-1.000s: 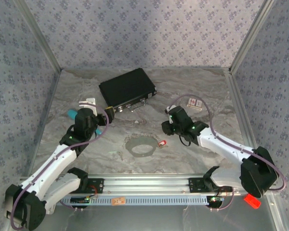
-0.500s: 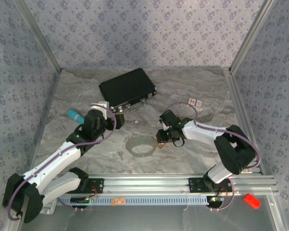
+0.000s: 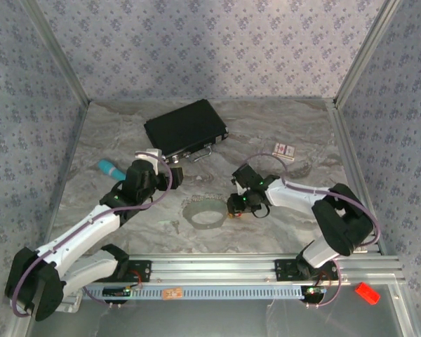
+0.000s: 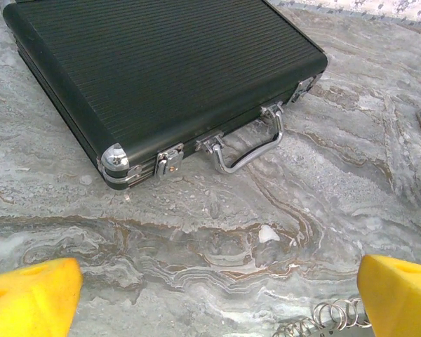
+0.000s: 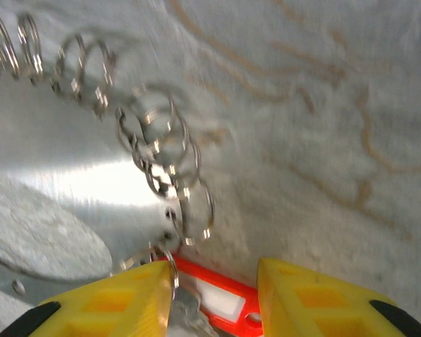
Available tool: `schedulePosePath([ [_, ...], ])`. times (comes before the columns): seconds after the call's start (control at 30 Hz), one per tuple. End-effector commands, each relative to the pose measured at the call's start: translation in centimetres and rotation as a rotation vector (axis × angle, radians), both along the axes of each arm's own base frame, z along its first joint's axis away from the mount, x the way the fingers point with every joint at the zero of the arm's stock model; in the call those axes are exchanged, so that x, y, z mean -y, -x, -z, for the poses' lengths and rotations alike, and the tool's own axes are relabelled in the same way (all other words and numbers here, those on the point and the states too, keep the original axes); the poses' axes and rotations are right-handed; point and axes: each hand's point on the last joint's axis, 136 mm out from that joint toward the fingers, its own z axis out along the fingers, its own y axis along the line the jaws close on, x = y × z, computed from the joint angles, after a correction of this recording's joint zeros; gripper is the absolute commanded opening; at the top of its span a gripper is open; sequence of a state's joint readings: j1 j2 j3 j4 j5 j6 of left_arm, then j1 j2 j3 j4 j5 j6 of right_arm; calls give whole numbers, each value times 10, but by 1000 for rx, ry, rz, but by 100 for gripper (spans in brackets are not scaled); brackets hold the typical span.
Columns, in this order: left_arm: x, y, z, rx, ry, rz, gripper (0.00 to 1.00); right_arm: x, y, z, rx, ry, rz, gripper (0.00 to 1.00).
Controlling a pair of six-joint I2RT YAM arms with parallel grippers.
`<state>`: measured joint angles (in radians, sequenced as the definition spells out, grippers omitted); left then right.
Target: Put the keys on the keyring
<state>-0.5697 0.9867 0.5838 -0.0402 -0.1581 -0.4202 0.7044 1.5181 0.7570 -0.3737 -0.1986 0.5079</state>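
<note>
Working inside a walled marble table (image 3: 302, 119), with open floor along the near rail and to the right of the keyring (image 3: 205, 211). Crowded at the back by the black case (image 3: 186, 128), just ahead of the left gripper (image 4: 217, 281), spread wide and empty. Straddling a red key (image 5: 221, 303) tag with the right gripper (image 5: 216, 277), parted and not closed on it, at the hoop's right edge. Looks grey and thin, rimmed with small linked silvery rings (image 5: 161, 158).

Keyring (image 3: 205, 223) mid-table, case (image 3: 186, 128) behind it, key (image 5: 221, 307) tag just beside
</note>
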Motion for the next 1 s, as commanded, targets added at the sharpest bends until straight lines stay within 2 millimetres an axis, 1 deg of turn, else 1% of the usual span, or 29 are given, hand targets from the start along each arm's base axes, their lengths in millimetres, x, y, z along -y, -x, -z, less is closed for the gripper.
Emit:
schedulePosePath([
  [0.0,1,-6,-7,33,-3,-8,99,10,24,0,-56,23,18,38],
  [0.07,2,-7,-6,34,-5,-6,100,10,28,-3,-59,15,25,39],
  [0.13,2,-7,-6,35,-4,-3,100,10,26,-10,-46,-3,38,38],
  [0.2,2,-7,-6,39,-5,-3,100,11,15,-21,-9,-27,62,38],
  [0.27,3,-7,-7,41,-6,1,100,11,0,-31,26,-54,92,38],
  [0.37,3,-7,-8,43,-8,4,100,6,-17,-36,24,-113,116,37],
  [0.5,2,-6,-10,49,-8,5,100,-7,-25,-34,4,-159,110,36],
  [0.77,-1,-3,-4,27,-8,-7,99,-11,-32,-21,-11,-152,115,36],
  [0.97,-2,-3,-2,18,-4,-18,100,-17,-32,-15,-32,-160,107,33],
])
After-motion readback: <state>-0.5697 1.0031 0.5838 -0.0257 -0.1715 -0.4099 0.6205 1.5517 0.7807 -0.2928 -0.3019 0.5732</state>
